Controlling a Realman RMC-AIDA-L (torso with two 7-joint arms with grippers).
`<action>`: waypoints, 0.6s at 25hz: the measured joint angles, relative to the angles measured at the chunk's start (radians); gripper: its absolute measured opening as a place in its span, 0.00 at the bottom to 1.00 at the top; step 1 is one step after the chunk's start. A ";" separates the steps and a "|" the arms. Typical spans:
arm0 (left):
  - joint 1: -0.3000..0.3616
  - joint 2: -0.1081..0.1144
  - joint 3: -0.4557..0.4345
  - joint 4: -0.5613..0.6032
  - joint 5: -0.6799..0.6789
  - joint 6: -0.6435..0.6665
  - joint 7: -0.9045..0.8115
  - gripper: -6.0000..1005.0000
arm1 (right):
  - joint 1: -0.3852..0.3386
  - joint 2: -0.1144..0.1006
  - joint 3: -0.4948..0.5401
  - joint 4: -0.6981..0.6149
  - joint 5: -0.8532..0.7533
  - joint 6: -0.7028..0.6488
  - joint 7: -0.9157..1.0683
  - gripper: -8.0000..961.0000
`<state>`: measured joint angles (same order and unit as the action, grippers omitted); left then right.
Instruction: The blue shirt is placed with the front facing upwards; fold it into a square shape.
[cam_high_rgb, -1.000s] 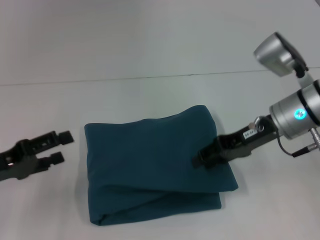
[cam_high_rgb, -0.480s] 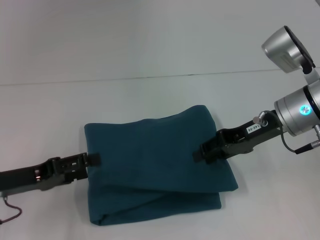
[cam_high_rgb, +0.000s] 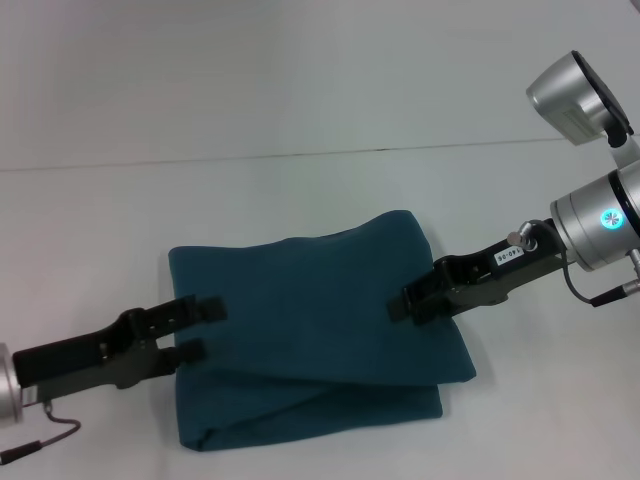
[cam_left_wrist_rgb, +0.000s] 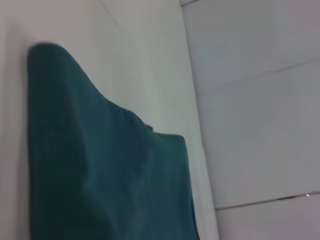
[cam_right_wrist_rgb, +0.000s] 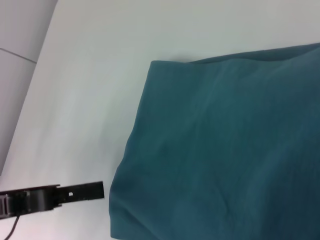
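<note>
The blue shirt (cam_high_rgb: 300, 330) lies folded into a rough square in the middle of the white table, plain side up, with a thick doubled edge along the front. My left gripper (cam_high_rgb: 198, 329) is open, its two fingers reaching over the shirt's left edge. My right gripper (cam_high_rgb: 399, 308) hovers low over the right part of the shirt. In the left wrist view the shirt (cam_left_wrist_rgb: 100, 175) fills the near side. In the right wrist view the shirt (cam_right_wrist_rgb: 225, 150) shows with a finger (cam_right_wrist_rgb: 80, 191) of the left gripper beside its edge.
The white table (cam_high_rgb: 90, 230) stretches around the shirt, and a thin seam (cam_high_rgb: 300, 155) crosses it behind the shirt. The right arm's silver joint (cam_high_rgb: 600, 225) and camera housing (cam_high_rgb: 580, 95) stand at the right edge.
My left gripper has come in from the table's left side to the shirt's left edge. The right arm has shifted slightly right. The shirt has not moved.
</note>
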<state>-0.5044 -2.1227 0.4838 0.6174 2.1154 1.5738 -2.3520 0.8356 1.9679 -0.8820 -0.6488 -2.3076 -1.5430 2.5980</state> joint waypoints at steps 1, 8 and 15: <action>-0.005 0.000 0.002 -0.010 0.001 -0.002 -0.002 0.93 | 0.000 0.000 0.000 0.000 0.000 0.000 0.000 0.49; -0.036 -0.027 0.006 -0.055 0.002 -0.086 -0.002 0.93 | 0.000 0.001 0.000 0.001 -0.002 0.004 -0.001 0.49; -0.040 -0.031 0.023 -0.079 0.035 -0.113 -0.003 0.93 | -0.012 0.001 0.000 0.002 -0.001 0.010 -0.001 0.49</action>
<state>-0.5440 -2.1534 0.5068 0.5380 2.1509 1.4609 -2.3554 0.8232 1.9692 -0.8820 -0.6473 -2.3091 -1.5329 2.5970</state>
